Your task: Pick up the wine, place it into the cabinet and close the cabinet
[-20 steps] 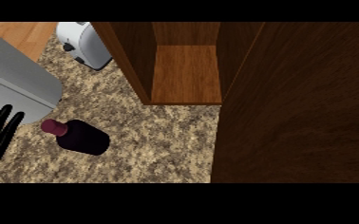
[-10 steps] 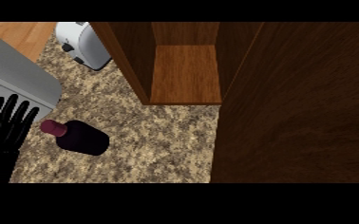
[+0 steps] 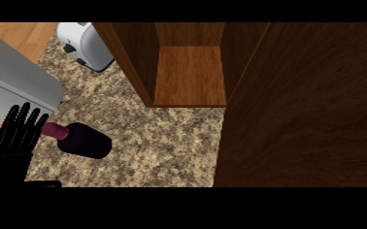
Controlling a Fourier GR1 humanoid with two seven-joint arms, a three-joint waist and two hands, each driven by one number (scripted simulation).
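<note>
The dark purple wine bottle with its maroon neck [image 3: 80, 139] stands upright on the speckled brown granite worktop [image 3: 165, 140], seen from steeply above with its neck toward the left edge of the view and body toward the lower right, so the hand can grasp around the upright bottle. The robot's black left hand [image 3: 19, 132] shows at the left edge with its fingers [image 3: 27, 119] straight and spread apart, holding nothing; the fingertips lie just beside the bottle's neck, though whether they touch it cannot be told from this steep angle. That spread posture suits an approach, leaving room to curl round the neck or body, and I judge the pick-up has not begun. The right hand is nowhere in view. The open brown wooden cabinet [image 3: 188, 75] stands up and to the right of the bottle, its bare shelf floor facing the worktop, while its wide wooden door [image 3: 297, 106] is swung out and fills the right side, which leaves the opening free to receive the bottle. A white toaster [image 3: 86, 43] sits at the upper left beside the cabinet's side wall, and a grey metal surface [image 3: 25, 80] occupies the left, above the hand.
</note>
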